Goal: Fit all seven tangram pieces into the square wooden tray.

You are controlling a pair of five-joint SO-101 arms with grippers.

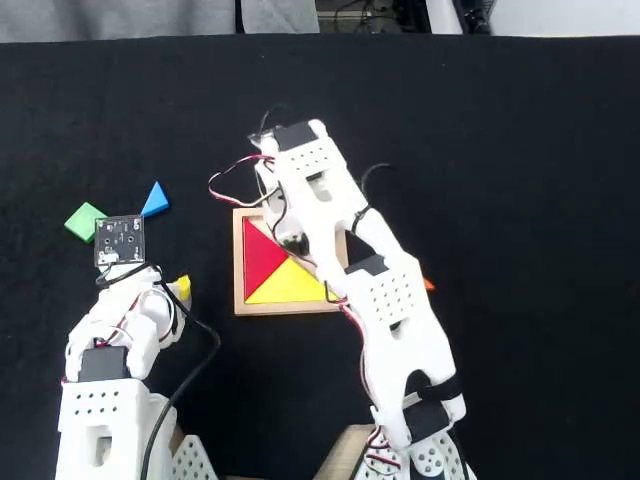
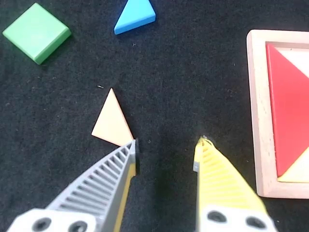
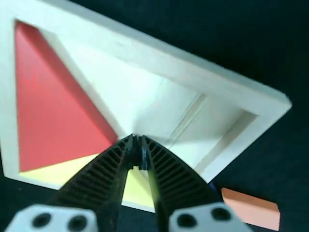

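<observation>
While the right gripper [image 3: 139,141] hangs clenched over the middle of the wooden tray [image 3: 159,58], the left gripper [image 2: 166,145] stands released above the desk, its grey finger [image 2: 116,169] at a corner of the cream triangle [image 2: 112,121]. A red triangle [image 2: 289,106] and a yellow triangle [image 3: 63,171] lie in the tray, edge to edge; the green square [image 2: 36,31] and blue triangle [image 2: 135,17] lie toward the desk's far edge.

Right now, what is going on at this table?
The wooden tray holds a red triangle and a yellow triangle so far. The right gripper, shut, hangs over the tray's bare floor. The left gripper, open, hangs by a cream triangle on the table; a green square and a blue triangle lie beyond.
</observation>
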